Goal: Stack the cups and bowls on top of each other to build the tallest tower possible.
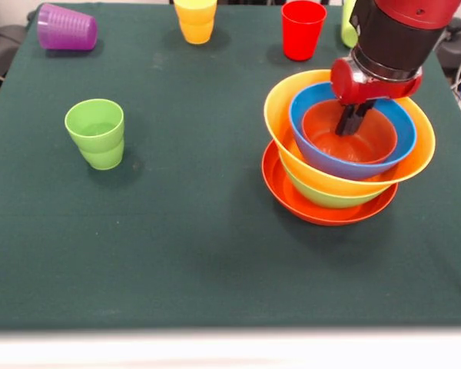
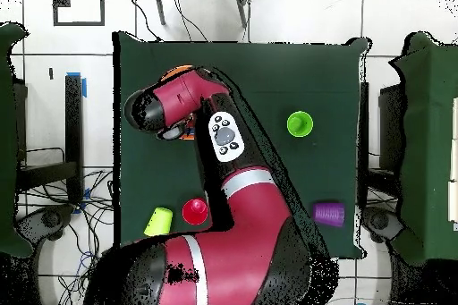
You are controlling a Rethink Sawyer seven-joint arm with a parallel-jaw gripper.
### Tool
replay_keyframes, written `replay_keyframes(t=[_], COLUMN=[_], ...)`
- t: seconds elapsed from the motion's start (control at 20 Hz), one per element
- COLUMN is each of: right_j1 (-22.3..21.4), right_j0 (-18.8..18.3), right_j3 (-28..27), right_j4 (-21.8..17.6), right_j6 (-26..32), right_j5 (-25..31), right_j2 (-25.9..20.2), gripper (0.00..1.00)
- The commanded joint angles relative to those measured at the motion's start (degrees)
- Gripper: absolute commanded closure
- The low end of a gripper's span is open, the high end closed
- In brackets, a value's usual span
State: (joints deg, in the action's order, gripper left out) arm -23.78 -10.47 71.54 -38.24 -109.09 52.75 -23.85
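The tower stands at the right of the front view: the wide red-orange bowl at the bottom, then the green bowl, the large orange-yellow bowl, the blue bowl and the small orange bowl, nested and tilted. My gripper reaches down inside the small orange bowl, near its far wall. A light green cup stands alone at the left. The purple cup lies on its side. The yellow cup, the red cup and the second light green cup are at the far edge.
The dark green cloth covers the table. In the overhead view my arm covers the bowls, bar a sliver of orange, and hides the yellow cup. Cables and dark furniture surround the table.
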Motion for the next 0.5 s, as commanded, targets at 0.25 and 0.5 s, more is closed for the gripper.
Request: replay_keyframes(t=[0.25,0.5], right_j1=[-3.63,-8.49], right_j0=[-5.54,-8.63], right_j3=[6.59,9.72], right_j4=[2.32,7.61], right_j6=[15.65,16.45], right_j5=[2.08,3.38], right_j2=[-5.07,-10.35], gripper=[1.0,1.0])
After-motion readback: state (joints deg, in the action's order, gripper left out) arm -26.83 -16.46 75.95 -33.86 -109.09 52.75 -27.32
